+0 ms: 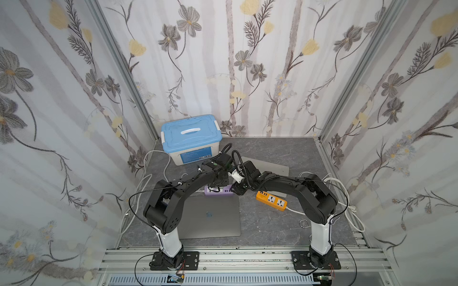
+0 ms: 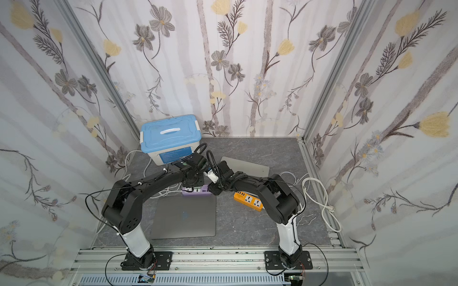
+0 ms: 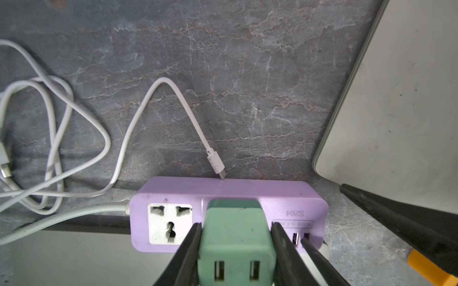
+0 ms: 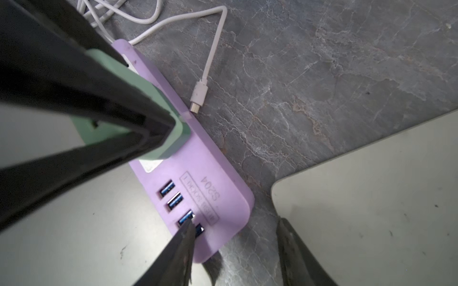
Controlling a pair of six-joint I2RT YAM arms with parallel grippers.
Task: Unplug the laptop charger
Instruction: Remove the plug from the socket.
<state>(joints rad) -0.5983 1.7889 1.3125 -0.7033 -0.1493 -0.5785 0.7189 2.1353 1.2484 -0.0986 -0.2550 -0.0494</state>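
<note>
The laptop charger (image 3: 236, 242) is a mint-green block with two USB slots, standing in a socket of the purple power strip (image 3: 297, 198); no prongs show. My left gripper (image 3: 236, 224) is shut on it, one black finger flat against each side. From the right wrist view the charger (image 4: 173, 123) sits against the strip (image 4: 218, 173). My right gripper (image 4: 235, 220) is open; one fingertip (image 4: 189, 227) rests on the strip's USB end, the other hangs over the table. In both top views the strip (image 1: 223, 191) (image 2: 200, 190) lies under the two wrists.
A closed grey laptop (image 1: 210, 215) lies just in front of the strip, and a second one (image 1: 270, 168) behind right. An orange power strip (image 1: 271, 200) is to the right. A blue-lidded box (image 1: 190, 135) stands at the back left. A loose white cable end (image 3: 216, 162) lies behind the strip.
</note>
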